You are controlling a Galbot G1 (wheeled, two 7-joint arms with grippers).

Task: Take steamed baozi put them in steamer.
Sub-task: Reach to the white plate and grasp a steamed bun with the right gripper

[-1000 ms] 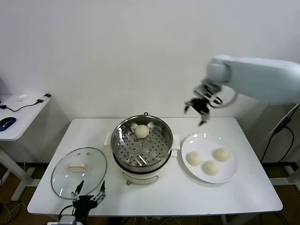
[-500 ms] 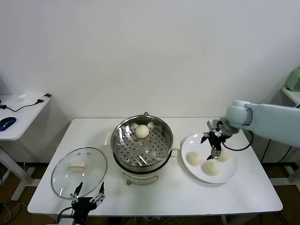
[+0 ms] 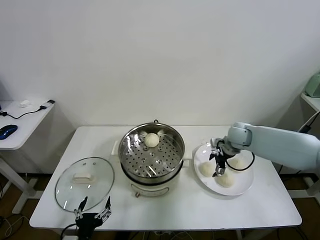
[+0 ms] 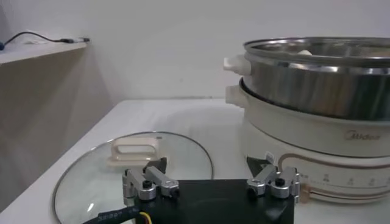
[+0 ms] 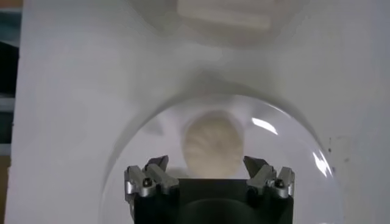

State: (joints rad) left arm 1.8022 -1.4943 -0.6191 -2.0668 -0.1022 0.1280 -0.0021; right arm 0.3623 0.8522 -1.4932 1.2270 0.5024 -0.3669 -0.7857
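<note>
Parked at the table's near edge beside the glass lid: left gripper, fingers wide, empty. Farther off, right gripper now dropped from above the table onto the plate, fingers spread, nothing held yet, straddling 1 of 3 buns (pick imminent). Farthest: 1 bun already in the steamer.

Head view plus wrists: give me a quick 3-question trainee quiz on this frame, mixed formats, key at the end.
1. How many steamed baozi lie on the white plate?
2. True or false: the glass lid sits on the steamer.
3. Multiple choice: the right gripper is
A. parked at the table's near edge
B. open, low over the plate, with a bun between its fingers in the wrist view
C. inside the steamer

Key: 1. Three; a fourth is already in the steamer. 2. False; it lies on the table beside the steamer, near the open left gripper. 3. B.
</note>
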